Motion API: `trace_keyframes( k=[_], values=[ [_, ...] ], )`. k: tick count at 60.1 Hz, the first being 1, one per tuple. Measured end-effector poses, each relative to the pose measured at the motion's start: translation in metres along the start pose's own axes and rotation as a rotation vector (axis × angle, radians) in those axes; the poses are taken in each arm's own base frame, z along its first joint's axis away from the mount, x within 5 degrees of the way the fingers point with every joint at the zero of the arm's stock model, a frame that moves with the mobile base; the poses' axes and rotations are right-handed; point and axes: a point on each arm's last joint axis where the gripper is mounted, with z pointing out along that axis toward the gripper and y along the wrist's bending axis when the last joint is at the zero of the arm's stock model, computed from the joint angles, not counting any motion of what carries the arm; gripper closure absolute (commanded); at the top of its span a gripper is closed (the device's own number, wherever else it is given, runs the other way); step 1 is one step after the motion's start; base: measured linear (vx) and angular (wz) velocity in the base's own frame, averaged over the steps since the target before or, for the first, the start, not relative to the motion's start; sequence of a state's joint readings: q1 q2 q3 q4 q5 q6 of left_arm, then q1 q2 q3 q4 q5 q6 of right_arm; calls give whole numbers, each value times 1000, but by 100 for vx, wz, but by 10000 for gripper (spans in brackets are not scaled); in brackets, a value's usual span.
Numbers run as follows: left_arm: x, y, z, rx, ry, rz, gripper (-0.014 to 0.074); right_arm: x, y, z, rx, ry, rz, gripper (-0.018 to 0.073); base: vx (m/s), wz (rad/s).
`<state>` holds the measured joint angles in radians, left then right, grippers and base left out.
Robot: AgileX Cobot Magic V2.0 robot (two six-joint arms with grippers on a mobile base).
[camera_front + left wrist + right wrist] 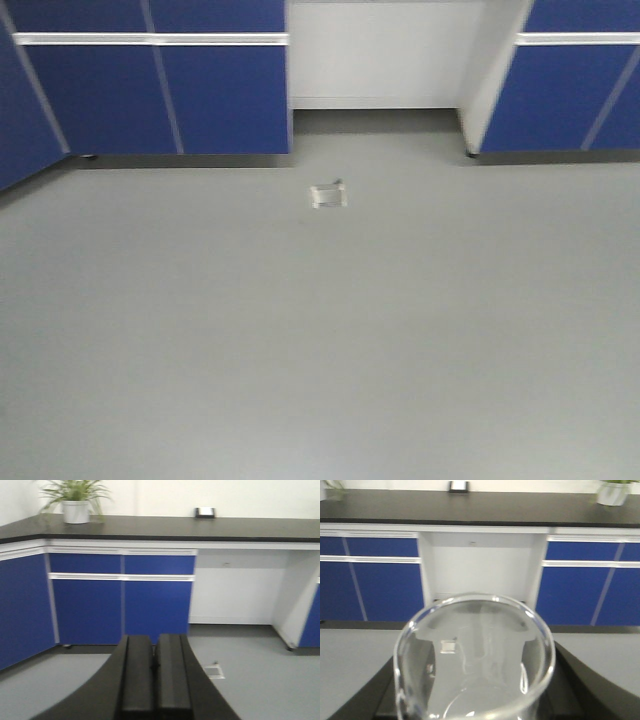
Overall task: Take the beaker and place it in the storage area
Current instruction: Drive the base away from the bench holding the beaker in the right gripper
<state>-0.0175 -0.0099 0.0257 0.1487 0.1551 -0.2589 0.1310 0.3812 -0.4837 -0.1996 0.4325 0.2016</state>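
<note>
The clear glass beaker (474,660) fills the lower half of the right wrist view, its round rim facing the camera. My right gripper (475,702) is shut on the beaker, its black fingers (580,685) showing on both sides of the glass. Ahead lies the storage area (485,507), a wide matte-black benchtop with a small black-framed white socket box (458,486). The same benchtop (200,527) and socket box (205,512) appear in the left wrist view. My left gripper (154,645) is shut with nothing in it, the two black pads pressed together.
Blue cabinets (150,90) with white rails stand under the benchtop, with a white knee recess (380,60) between them. A potted plant (76,502) sits at the benchtop's left, another (614,491) at its right. A small metal floor plate (328,195) lies on the grey floor.
</note>
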Motion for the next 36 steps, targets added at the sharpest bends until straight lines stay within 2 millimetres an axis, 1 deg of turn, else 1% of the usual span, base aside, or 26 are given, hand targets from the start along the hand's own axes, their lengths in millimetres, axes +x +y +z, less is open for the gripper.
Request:
trace_keyframes(
  k=[19, 36],
  values=[
    [0, 0, 0, 0, 0, 0, 605, 0, 0, 0, 0, 0, 0, 562, -9, -63],
    [0, 0, 0, 0, 0, 0, 605, 0, 0, 0, 0, 0, 0, 562, 1, -61]
  ],
)
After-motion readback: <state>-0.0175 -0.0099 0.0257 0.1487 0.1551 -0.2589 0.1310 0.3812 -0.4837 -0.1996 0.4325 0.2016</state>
